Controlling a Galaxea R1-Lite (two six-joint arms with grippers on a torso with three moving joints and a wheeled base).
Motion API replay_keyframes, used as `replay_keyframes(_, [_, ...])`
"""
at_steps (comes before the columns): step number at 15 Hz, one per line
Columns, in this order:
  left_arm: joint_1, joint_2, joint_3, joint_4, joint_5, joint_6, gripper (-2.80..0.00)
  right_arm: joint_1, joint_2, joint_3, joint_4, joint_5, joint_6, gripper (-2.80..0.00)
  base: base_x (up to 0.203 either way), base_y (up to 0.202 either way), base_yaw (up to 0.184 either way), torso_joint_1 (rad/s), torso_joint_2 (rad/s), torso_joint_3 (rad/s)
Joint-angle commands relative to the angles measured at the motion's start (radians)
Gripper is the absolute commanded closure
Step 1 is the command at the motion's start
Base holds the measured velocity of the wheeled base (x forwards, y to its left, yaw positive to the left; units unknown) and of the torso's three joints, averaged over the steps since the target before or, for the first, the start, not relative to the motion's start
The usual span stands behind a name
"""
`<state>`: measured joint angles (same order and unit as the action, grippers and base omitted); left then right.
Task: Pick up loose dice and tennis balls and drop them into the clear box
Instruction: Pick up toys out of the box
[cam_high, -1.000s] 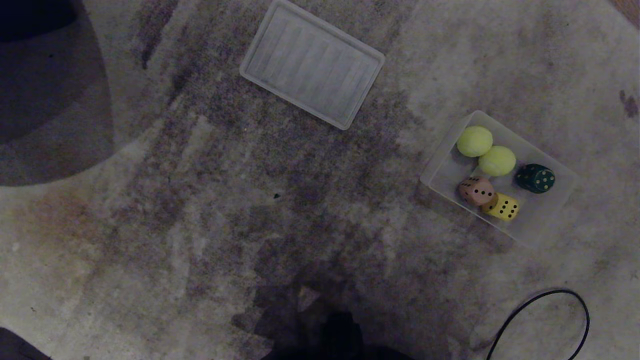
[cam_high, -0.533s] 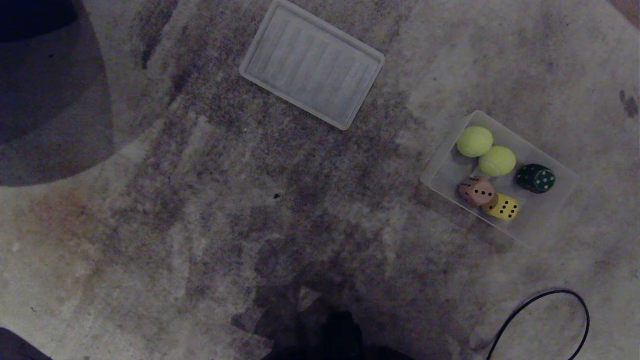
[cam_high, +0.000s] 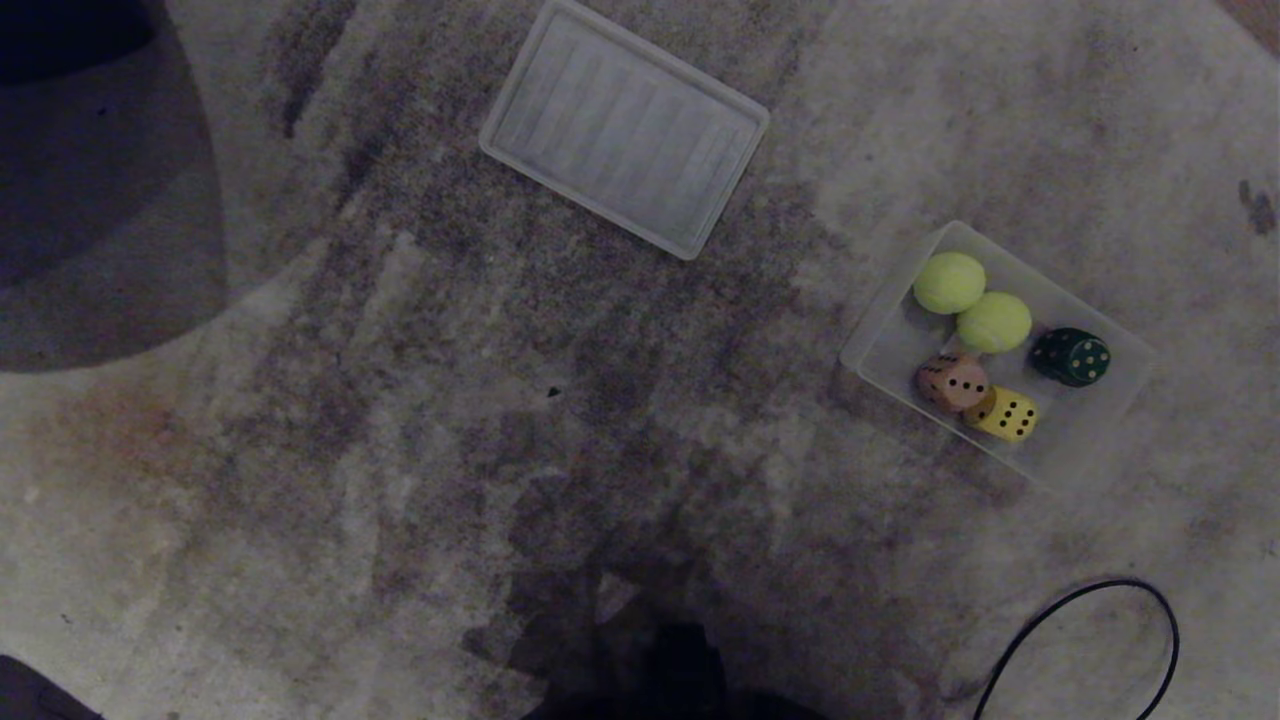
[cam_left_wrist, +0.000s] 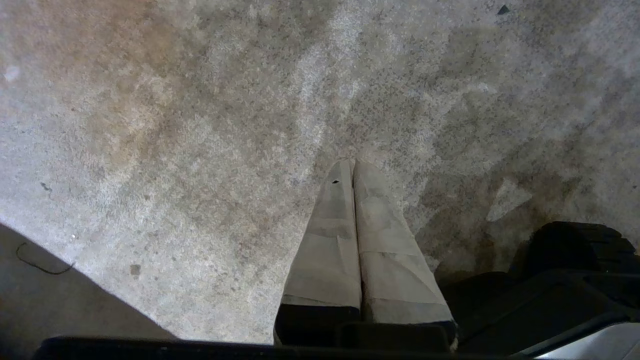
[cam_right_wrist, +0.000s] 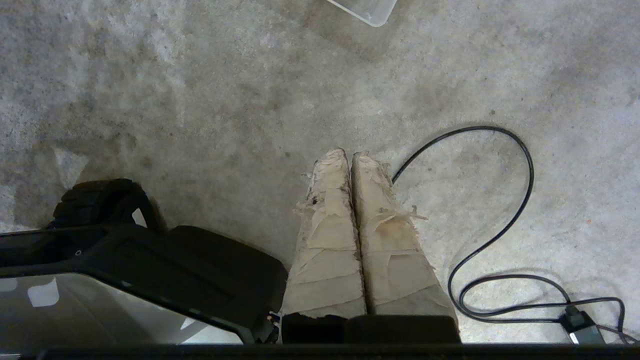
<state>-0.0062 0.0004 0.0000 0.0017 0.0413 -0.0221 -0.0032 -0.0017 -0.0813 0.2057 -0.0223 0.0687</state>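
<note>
The clear box (cam_high: 880, 340) sits on the carpet at the right in the head view. Inside it lie two tennis balls (cam_high: 949, 282) (cam_high: 994, 321), a dark green die (cam_high: 1071, 357), a pinkish-tan die (cam_high: 952, 381) and a yellow die (cam_high: 1003, 414). A corner of the clear box (cam_right_wrist: 367, 10) shows far ahead in the right wrist view. My left gripper (cam_left_wrist: 353, 162) is shut and empty over bare carpet. My right gripper (cam_right_wrist: 348, 154) is shut and empty too, hanging above the carpet beside a cable. Neither arm shows in the head view.
A flat ribbed clear lid (cam_high: 625, 127) lies on the carpet at the back centre. A black cable (cam_high: 1090, 630) loops at the front right, also the cable (cam_right_wrist: 505, 210) by my right gripper. The robot's dark base (cam_right_wrist: 150, 270) is near. A dark round shape (cam_high: 90, 200) is far left.
</note>
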Motion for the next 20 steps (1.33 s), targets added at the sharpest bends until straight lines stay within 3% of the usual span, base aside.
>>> replay_keyframes(1, [0.0,0.0,0.002,0.0,0.0,0.001,0.0,0.0,0.003,-0.001,0.001,0.0,0.0,0.0,0.0,0.0,0.0,0.002,0.0,0.032])
replay_keyframes(20, [0.0,0.0,0.002,0.0,0.002,-0.004,0.0,0.0,0.003,0.0,0.0,-0.002,0.002,0.0,0.0,0.0,0.0,0.003,0.0,0.192])
